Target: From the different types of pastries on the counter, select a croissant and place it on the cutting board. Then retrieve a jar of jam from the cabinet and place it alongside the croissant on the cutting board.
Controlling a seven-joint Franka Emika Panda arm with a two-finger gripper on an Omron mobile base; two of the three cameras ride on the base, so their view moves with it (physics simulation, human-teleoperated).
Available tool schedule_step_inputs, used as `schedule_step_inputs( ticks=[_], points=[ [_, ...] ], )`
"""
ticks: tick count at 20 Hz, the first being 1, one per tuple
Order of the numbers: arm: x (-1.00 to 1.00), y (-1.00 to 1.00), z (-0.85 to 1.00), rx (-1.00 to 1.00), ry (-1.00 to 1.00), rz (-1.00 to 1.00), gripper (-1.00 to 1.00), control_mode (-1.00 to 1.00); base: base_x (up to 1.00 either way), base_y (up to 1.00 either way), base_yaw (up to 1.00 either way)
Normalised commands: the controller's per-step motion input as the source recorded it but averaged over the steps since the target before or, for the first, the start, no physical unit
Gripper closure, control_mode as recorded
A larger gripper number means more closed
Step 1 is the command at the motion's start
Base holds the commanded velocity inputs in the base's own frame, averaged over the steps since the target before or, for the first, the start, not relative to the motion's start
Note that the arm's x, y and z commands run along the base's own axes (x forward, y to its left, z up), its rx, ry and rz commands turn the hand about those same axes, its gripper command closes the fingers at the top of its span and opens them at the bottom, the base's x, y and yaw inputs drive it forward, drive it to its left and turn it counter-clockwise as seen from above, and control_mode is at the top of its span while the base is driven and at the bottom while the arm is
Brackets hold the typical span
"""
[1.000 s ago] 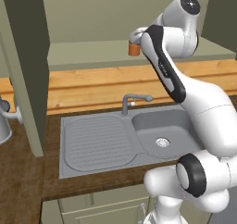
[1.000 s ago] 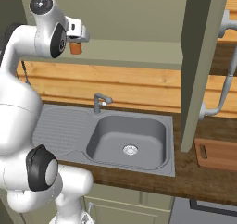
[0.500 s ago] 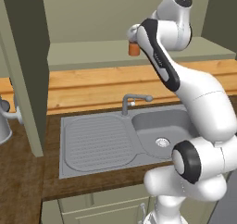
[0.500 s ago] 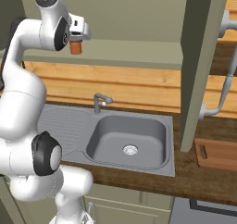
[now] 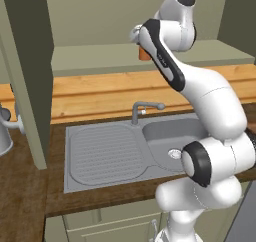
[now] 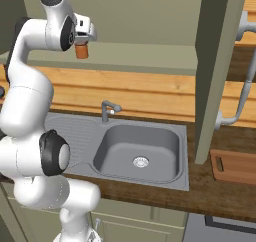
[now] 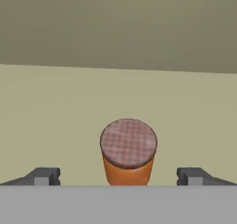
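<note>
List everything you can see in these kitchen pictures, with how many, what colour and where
jar of jam: one, orange with a darker lid, upright on the cabinet shelf below the open fingertips
cabinet: one, grey-green, open above the counter
counter: one, dark-brown wood grain
sink: one, grey steel, set in the counter
tap: one, grey, behind the basin
cutting board: one, reddish-brown, on the counter right of the sink
gripper: one, open, above the jar, not closed on it

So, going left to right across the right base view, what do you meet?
Jar of jam at the open gripper → faucet → sink basin → cabinet door → cutting board.
</note>
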Motion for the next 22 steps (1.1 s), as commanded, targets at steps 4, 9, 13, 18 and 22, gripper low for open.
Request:
schedule_step_inputs(
  ticks=[4, 9, 13, 18, 22],
  points=[
    [0.16, 0.02, -0.12, 0.00, 0.00, 0.00, -1.00, -1.00, 0.00, 0.00, 0.00],
    [0.12, 0.00, -0.14, 0.00, -0.01, 0.01, -1.00, -1.00, 0.00, 0.00, 0.00],
    [0.10, 0.00, -0.13, 0.00, -0.01, 0.01, -1.00, -1.00, 0.00, 0.00, 0.00],
    [0.16, 0.00, -0.11, 0.00, -0.03, 0.00, -1.00, -1.00, 0.00, 0.00, 0.00],
    [0.23, 0.00, -0.09, 0.00, -0.04, 0.01, -1.00, -1.00, 0.00, 0.00, 0.00]
  ],
)
